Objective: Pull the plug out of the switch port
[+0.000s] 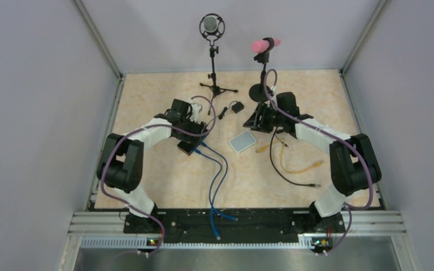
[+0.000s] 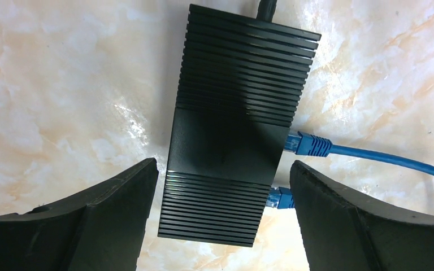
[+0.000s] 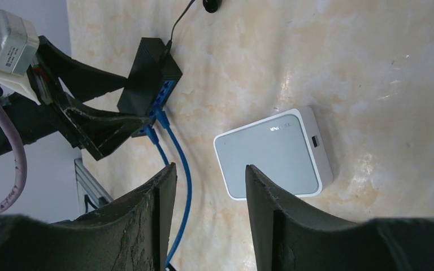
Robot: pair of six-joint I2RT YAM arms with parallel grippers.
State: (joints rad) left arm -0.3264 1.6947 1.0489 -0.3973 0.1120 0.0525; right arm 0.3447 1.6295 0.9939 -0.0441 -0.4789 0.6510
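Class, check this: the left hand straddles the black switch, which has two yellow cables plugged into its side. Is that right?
No: the cables are blue, not yellow, as the left wrist view shows; the left hand does straddle the black switch.

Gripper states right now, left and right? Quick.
Left gripper: open, fingers either side of the black switch.
Right gripper: open, holding nothing.

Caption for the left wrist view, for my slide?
Left gripper open astride the black switch, two blue plugs seated in its side.

Black ribbed switch [image 2: 234, 130], blue plug [image 2: 308, 144], marbled beige table [image 2: 62, 84]
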